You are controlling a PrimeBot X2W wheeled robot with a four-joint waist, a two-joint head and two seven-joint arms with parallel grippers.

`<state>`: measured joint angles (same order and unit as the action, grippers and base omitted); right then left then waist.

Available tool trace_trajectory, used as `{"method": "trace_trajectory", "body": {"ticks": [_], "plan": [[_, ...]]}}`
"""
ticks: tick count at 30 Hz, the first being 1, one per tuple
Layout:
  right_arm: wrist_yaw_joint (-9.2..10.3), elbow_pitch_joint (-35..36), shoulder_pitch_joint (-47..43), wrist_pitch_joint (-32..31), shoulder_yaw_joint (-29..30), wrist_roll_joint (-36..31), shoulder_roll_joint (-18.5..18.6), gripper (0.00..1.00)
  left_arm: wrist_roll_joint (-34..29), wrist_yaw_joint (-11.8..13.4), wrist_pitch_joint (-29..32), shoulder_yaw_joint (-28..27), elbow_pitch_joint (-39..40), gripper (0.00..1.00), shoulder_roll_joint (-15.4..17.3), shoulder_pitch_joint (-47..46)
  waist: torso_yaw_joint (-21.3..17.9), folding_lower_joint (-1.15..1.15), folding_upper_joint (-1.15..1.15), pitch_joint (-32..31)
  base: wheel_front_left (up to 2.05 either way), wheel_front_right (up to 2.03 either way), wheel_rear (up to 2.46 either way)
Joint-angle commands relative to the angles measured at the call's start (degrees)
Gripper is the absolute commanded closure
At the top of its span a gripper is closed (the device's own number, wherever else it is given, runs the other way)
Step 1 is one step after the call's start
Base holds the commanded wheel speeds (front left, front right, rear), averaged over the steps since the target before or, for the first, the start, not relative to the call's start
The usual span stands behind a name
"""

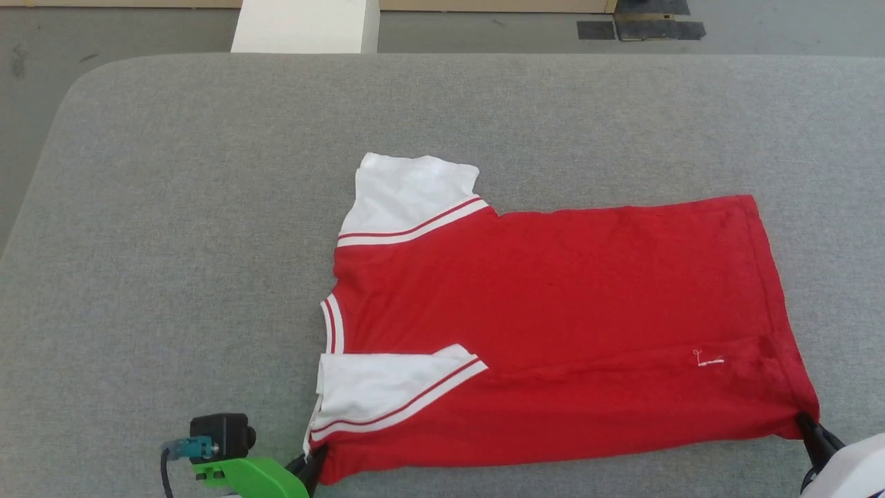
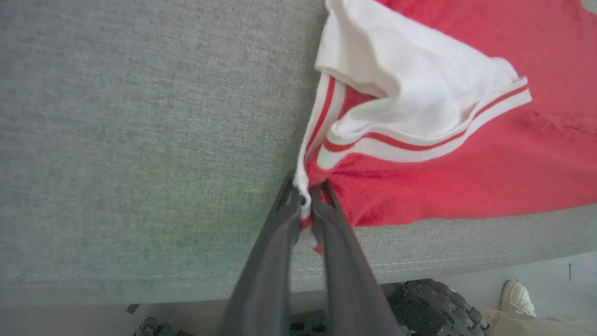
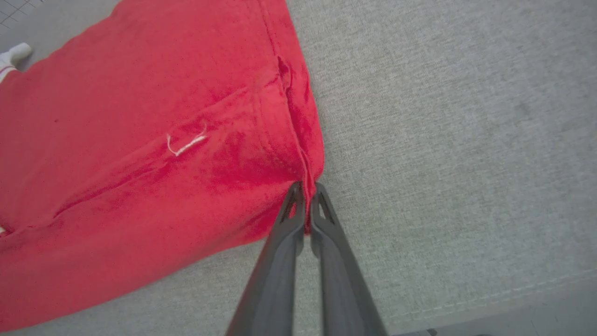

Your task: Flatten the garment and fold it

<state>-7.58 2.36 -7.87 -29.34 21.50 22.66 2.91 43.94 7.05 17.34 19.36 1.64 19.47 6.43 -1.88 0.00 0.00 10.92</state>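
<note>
The garment [image 1: 553, 297] lies flat on the grey cloth-covered table [image 1: 207, 207], neck to the left and hem to the right. Its near edge is folded over, and the near white sleeve [image 1: 387, 391] lies on top. The far sleeve [image 1: 408, 197] sticks out toward the back. My left gripper [image 1: 314, 460] pinches the near shoulder corner; the left wrist view has striped trim of the garment [image 2: 466, 163] caught between the tips of that gripper [image 2: 306, 196]. My right gripper [image 1: 809, 422] is shut on the near hem corner, as the right wrist view confirms: gripper [image 3: 306, 189], garment [image 3: 140, 140].
The table's front edge [image 2: 140, 275] runs just behind both grippers. A white box [image 1: 304, 24] and dark floor patches [image 1: 650, 28] lie beyond the far edge. Below the table, a wheel [image 2: 433, 303] and a person's shoe [image 2: 517, 298] are on the floor.
</note>
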Motion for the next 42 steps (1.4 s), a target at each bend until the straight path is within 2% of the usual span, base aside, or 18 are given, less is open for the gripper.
{"method": "trace_trajectory", "body": {"ticks": [1, 2, 3, 4, 9, 13, 18, 23, 27, 31, 37, 42], "plan": [[0.09, -0.27, 1.04, 0.48, -0.2, -0.29, -0.02, 0.0, 0.13, -0.06, -0.18, -0.12, -0.32, 0.57, -0.38, -0.96, 0.02, 0.0, 0.0, -0.13, 0.0, 0.0, 0.0], [0.09, -0.41, 1.11, 0.6, -0.21, -0.25, -0.02, 0.0, 0.24, -0.04, -0.34, -0.18, -0.4, 0.49, -0.52, -0.96, 0.04, 0.0, 0.0, -0.24, 0.0, 0.0, 0.0], [0.09, -0.43, 1.17, 0.71, -0.16, -0.17, -0.02, 0.0, 0.48, -0.03, -0.51, -0.31, -0.31, 0.22, -0.7, -0.88, 0.07, 0.0, 0.0, -0.33, 0.0, 0.0, 0.0], [0.09, -0.33, 1.21, 0.76, -0.11, -0.14, -0.02, 0.0, 0.74, 0.08, -0.73, -0.54, -0.14, 0.0, -0.85, -0.73, 0.12, 0.0, 0.0, -0.45, 0.0, 0.0, 0.0], [0.09, 2.02, 1.03, 0.63, 0.29, 0.27, -0.02, 0.0, 1.48, 1.11, -1.87, -2.09, 2.07, 0.0, -0.81, 0.9, 0.31, 0.0, 0.0, -1.25, 0.0, 0.0, 0.0], [0.09, 6.35, 1.16, 1.08, 1.24, 0.27, -0.02, 0.0, 1.46, 2.43, -4.0, -4.69, 6.71, 0.0, 0.15, 3.16, 0.41, 0.0, 0.0, -1.98, 0.0, 0.0, 0.0], [0.09, 12.28, 3.38, 5.54, -0.03, -2.64, -0.02, 0.0, -6.03, 5.7, -12.24, -8.76, 11.64, 0.0, 2.33, 0.38, 0.55, 0.0, 0.0, -1.97, 0.0, 0.0, 0.0], [0.09, 14.2, 8.36, 11.31, -2.22, -7.34, -0.02, 0.0, -13.65, 5.68, -17.25, -8.26, 11.34, 0.0, 3.72, -11.55, 0.89, 0.0, 0.0, -0.41, 0.0, 0.0, 0.0], [0.09, 14.04, 12.7, 15.13, -4.7, -9.01, -0.02, 0.0, -19.28, 4.45, -18.61, -5.79, 8.2, 0.0, 4.25, -24.82, 0.5, 0.0, 0.0, 2.16, 0.0, 0.0, 0.0], [0.09, 13.0, 15.02, 17.25, -7.13, -9.27, -0.02, 0.0, -20.46, 0.97, -16.05, -2.24, 1.87, 0.0, 3.24, -36.61, -0.18, 0.0, 0.0, 5.35, 0.0, 0.0, 0.0], [0.09, 10.43, 16.86, 19.6, -9.07, -9.45, -0.02, 0.0, -18.62, -5.71, -5.91, 2.47, -9.63, 0.0, 2.61, -49.8, -2.82, 0.0, 0.0, 10.57, 0.0, 0.0, 0.0], [0.09, 8.24, 18.3, 21.6, -9.51, -9.0, -0.02, 0.0, -15.82, -9.2, 2.98, 4.42, -16.97, 0.0, 2.32, -55.35, -5.4, 0.0, 0.0, 14.31, 0.0, 0.0, 0.0]]}}
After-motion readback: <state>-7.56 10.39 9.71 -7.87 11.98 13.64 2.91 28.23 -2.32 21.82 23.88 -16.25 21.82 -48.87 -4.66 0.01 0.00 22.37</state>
